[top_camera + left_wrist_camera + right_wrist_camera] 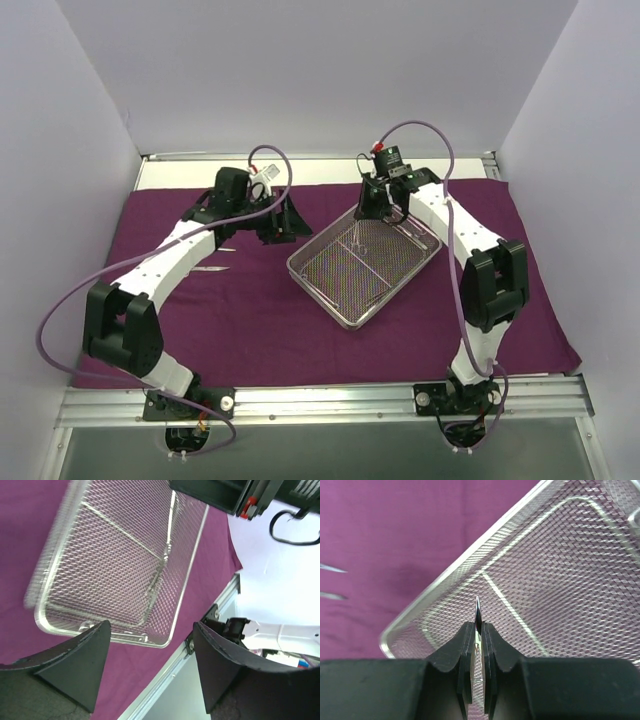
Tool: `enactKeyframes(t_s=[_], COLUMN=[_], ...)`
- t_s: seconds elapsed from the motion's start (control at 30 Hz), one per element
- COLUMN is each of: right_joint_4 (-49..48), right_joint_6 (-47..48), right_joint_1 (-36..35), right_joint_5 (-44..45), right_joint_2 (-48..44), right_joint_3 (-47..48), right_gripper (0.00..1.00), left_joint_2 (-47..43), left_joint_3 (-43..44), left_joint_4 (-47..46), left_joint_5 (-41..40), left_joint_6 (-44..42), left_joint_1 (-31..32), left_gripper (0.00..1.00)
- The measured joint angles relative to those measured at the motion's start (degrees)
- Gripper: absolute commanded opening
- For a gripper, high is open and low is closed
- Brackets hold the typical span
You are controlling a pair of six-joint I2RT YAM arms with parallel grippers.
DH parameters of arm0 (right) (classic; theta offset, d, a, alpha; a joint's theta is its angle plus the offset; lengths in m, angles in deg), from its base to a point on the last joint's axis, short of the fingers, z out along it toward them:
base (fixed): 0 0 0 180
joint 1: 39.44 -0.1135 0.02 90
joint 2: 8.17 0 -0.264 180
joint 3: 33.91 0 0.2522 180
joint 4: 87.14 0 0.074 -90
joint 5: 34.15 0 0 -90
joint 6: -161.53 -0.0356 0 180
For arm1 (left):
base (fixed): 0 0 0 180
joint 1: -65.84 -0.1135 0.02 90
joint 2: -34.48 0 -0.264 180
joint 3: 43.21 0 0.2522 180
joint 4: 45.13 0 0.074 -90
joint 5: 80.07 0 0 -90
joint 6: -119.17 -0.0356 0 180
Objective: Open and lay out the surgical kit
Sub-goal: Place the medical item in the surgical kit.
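The dark purple cloth wrap (250,320) lies spread flat over the table. The silver wire-mesh tray (315,293) sits on it at the centre, turned at an angle. My right gripper (383,212) hovers over the tray's far corner, shut on a thin silver instrument (477,611) whose tip pokes out past the fingertips (477,625). Below it lies the tray (445,580). My left gripper (287,222) hangs just left of the tray, open with nothing between its fingers (95,650). Its wrist view looks along the tray (185,580).
Two thin instruments (213,269) lie on the cloth left of the tray, under the left arm; their tips (332,569) show in the right wrist view. White walls enclose the table on three sides. A metal rail (320,400) runs along the near edge.
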Motion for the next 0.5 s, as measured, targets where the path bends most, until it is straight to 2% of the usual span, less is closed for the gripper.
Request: enactKeyframes(t_s=[0.27,0.3,0.5], right_joint_4=[-0.2,-0.3,-0.4], right_joint_6=[-3.0,-3.1,-4.0], right_joint_1=[0.0,0.0,0.0], right_joint_5=[-4.0,-4.5,-7.6], right_joint_2=[-3.4,-3.8,-4.7], right_joint_3=[0.3,0.3,0.3], right_gripper=[0.0,0.0,0.0], left_joint_2=[4.3,4.8,8.0], left_joint_3=[2.1,2.3,4.6], left_joint_4=[-1.1,-1.2,-1.8], left_joint_5=[-2.2,-2.4,-3.4], left_joint_6=[1.0,1.1,2.1], left_joint_1=[5.5,5.9,8.5], left_gripper=[0.68,0.64,0.57])
